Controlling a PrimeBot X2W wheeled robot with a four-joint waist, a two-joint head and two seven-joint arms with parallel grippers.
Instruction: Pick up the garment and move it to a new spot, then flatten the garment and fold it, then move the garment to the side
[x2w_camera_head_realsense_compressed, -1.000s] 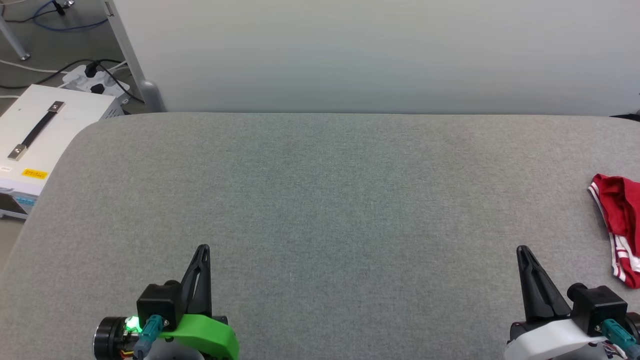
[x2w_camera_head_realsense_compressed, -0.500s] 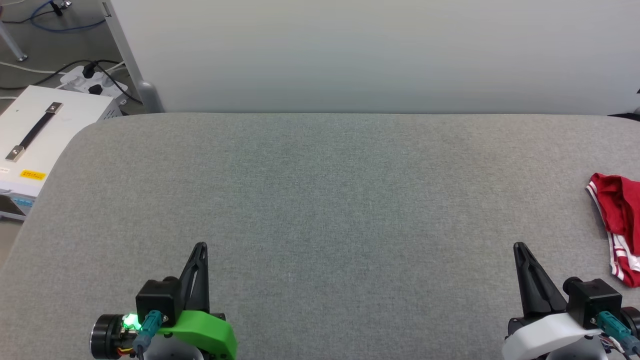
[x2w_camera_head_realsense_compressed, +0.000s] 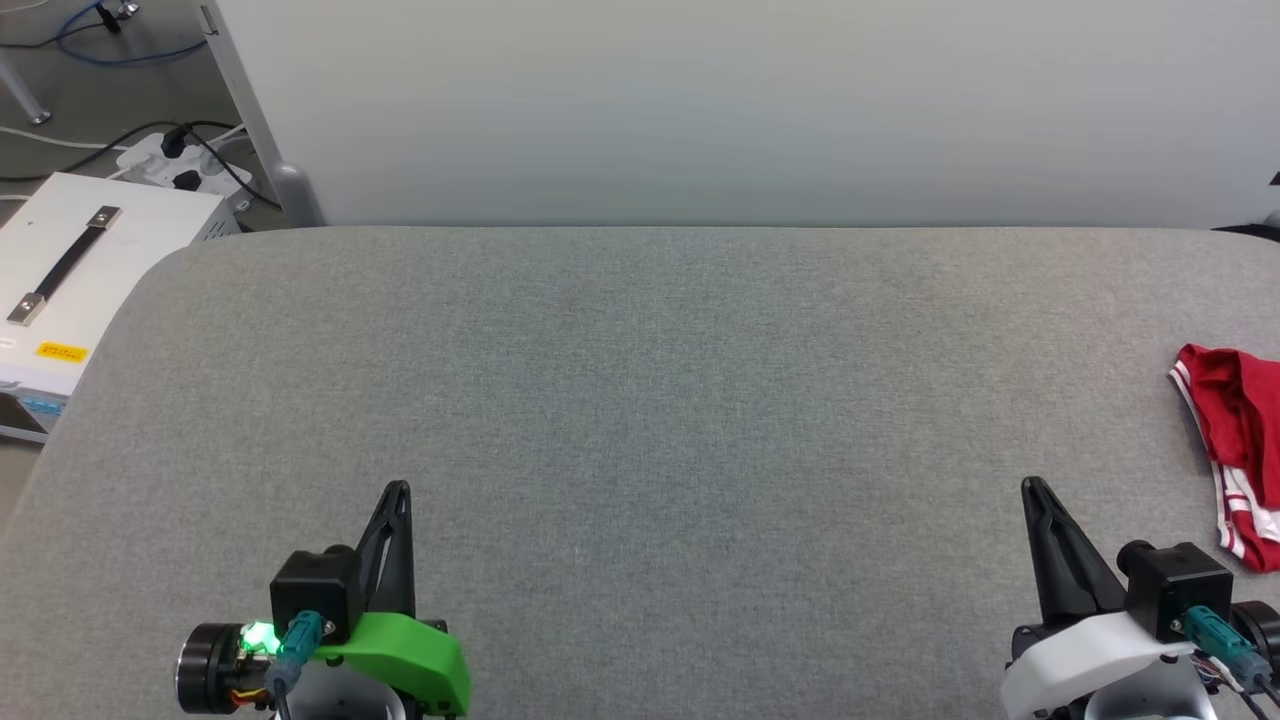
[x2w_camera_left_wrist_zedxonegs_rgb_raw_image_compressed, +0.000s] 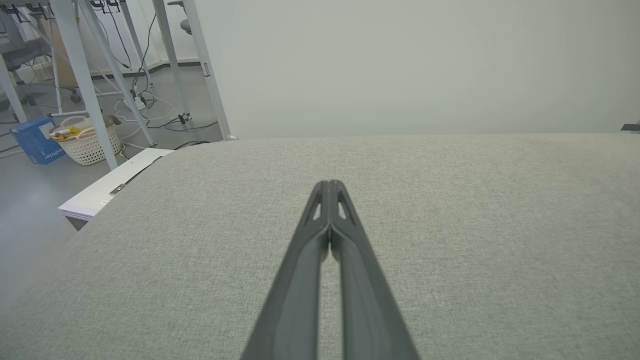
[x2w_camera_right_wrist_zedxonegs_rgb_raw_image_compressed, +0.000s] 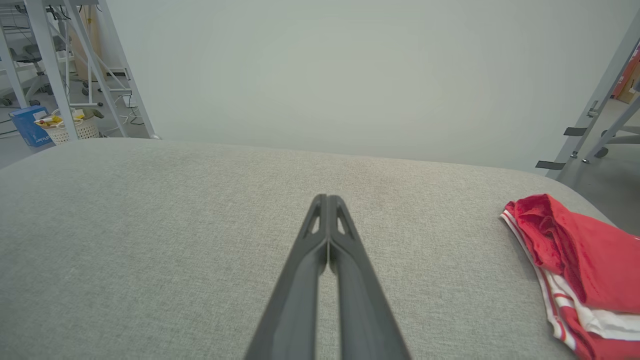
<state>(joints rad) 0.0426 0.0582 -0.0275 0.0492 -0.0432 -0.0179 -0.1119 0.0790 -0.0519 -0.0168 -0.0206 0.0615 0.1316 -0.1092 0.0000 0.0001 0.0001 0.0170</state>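
Left gripper and right gripper creep forward, jaws together; a clumsy grab could push the garment off the right edge of the bench.

Matt grey woven table, soft red cloth garment

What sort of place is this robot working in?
Probably a lab or workshop: a grey padded table before a plain partition, a plugged-in power strip on the floor, and a white equipment case beside the table.
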